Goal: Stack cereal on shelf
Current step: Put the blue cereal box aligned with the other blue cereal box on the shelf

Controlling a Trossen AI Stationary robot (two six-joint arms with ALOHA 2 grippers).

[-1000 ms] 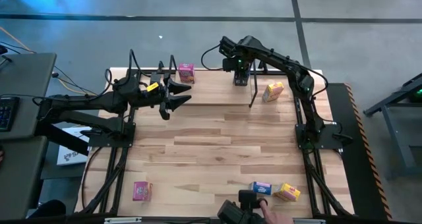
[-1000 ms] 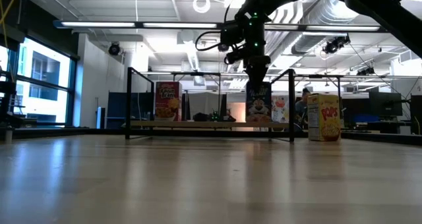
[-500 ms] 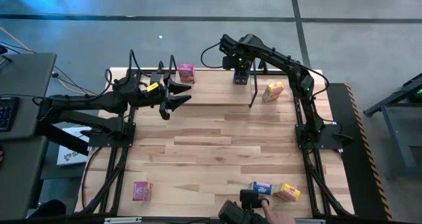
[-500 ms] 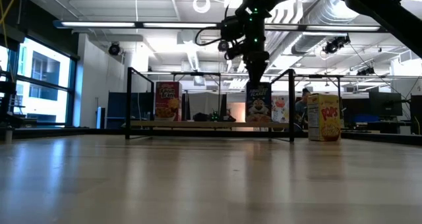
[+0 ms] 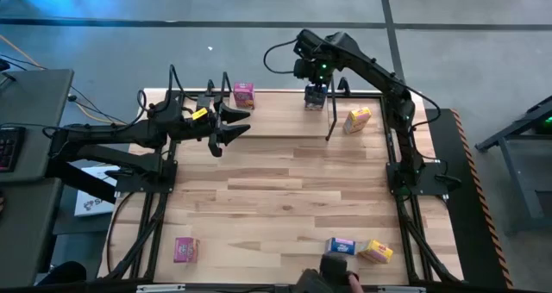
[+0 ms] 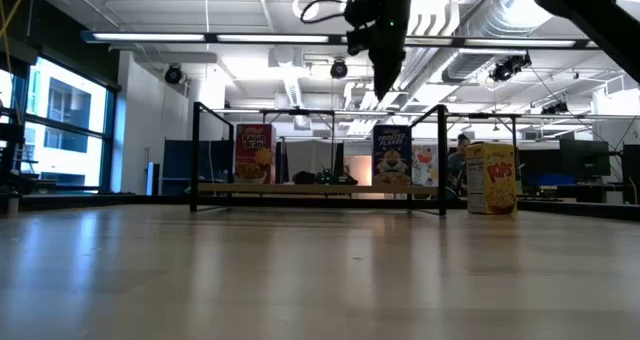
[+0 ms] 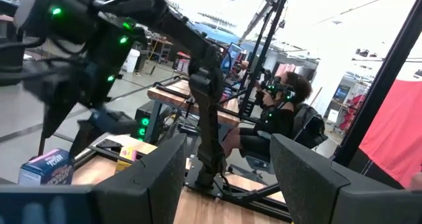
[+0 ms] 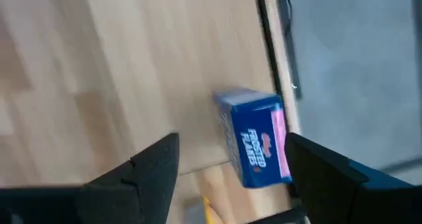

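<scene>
Overhead, a light wood-plank worktop (image 5: 285, 181) carries two dark robot arms, one at each side. Along its far edge runs the low light-wood shelf (image 5: 259, 103) with thin black wire uprights at each end. Two small cardboard cereal boxes stand upright on that shelf: a pink box (image 5: 244, 95) toward the left end and a blue box (image 5: 316, 96) toward the right end. From table height the pink box (image 6: 254, 154) and the blue box (image 6: 392, 154) stand well apart between the uprights.

The right claw (image 5: 312, 69) hangs in the air just above and behind the blue box, fingers spread and holding nothing. Its wrist camera looks down past both dark fingers (image 8: 155, 165) at the blue box (image 8: 254, 138), which sits clear between them, untouched.

A yellow cereal box (image 5: 357, 119) stands on the worktop just beyond the shelf's right end; at table height it (image 6: 491, 178) is upright.

The left claw (image 5: 231, 122) is held over the worktop near the shelf's left end, fingers spread and empty.

Near the front edge lie three more small boxes: a pink one (image 5: 185, 249) at the left, and a second blue one (image 5: 342, 246) touching a second yellow one (image 5: 376, 252) at the right.
</scene>
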